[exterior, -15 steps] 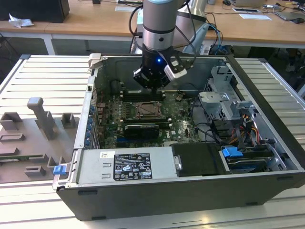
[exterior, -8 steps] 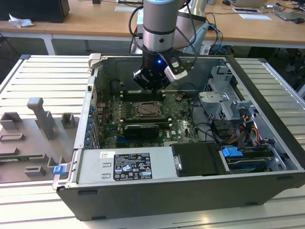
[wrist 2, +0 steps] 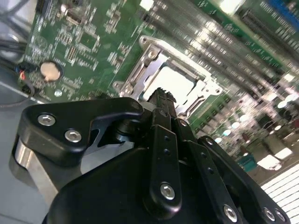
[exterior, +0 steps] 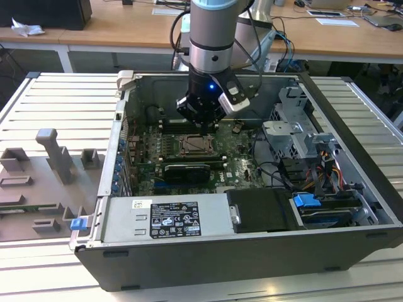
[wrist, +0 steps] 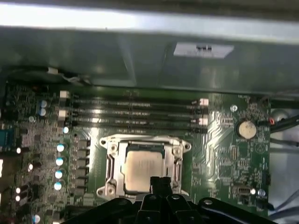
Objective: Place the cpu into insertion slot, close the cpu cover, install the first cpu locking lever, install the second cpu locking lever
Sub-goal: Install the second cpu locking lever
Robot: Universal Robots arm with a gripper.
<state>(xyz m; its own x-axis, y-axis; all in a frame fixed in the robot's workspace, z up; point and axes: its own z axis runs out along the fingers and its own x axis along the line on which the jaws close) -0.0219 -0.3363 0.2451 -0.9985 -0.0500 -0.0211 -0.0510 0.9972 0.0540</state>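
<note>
At the exterior view's left, a grey fixture plate [exterior: 44, 182] with raised blocks lies on the slatted table [exterior: 63, 100], beside the open computer case [exterior: 252, 251]. Along the case's near edge sits the silver power supply [exterior: 167, 219] with its label. In the middle of the frame the green motherboard [exterior: 236, 165] lies flat in the case, and the arm [exterior: 214, 38] comes down from the top centre, its gripper [exterior: 200, 121] hanging just over the far edge of the insertion slot [exterior: 198, 146]. A long black graphics card [exterior: 187, 170] lies just in front of the socket. Toward the exterior view's right, a metal drive cage [exterior: 296, 135] and bundled cables [exterior: 327, 176] fill that end of the case.

In the first wrist view, a column of capacitors [wrist: 59, 161] stands at the frame's left, the memory slots [wrist: 135, 112] run across the upper middle, and the cpu [wrist: 143, 169] lies seated in the insertion slot [wrist: 108, 164] at lower centre, its pale top showing through the window of the cpu cover [wrist: 145, 141], which lies down over it. The gripper [wrist: 160, 183] appears at the bottom centre, its fingertips pressed together with nothing between them, their tips just at the chip's near edge. A coin battery [wrist: 246, 129] sits at the right.

In the second wrist view, the battery [wrist 2: 50, 70] is at the left, the gripper [wrist 2: 162, 95] closed and empty in the middle, its tip over the cpu [wrist 2: 175, 84] inside the cpu cover [wrist 2: 154, 56].
</note>
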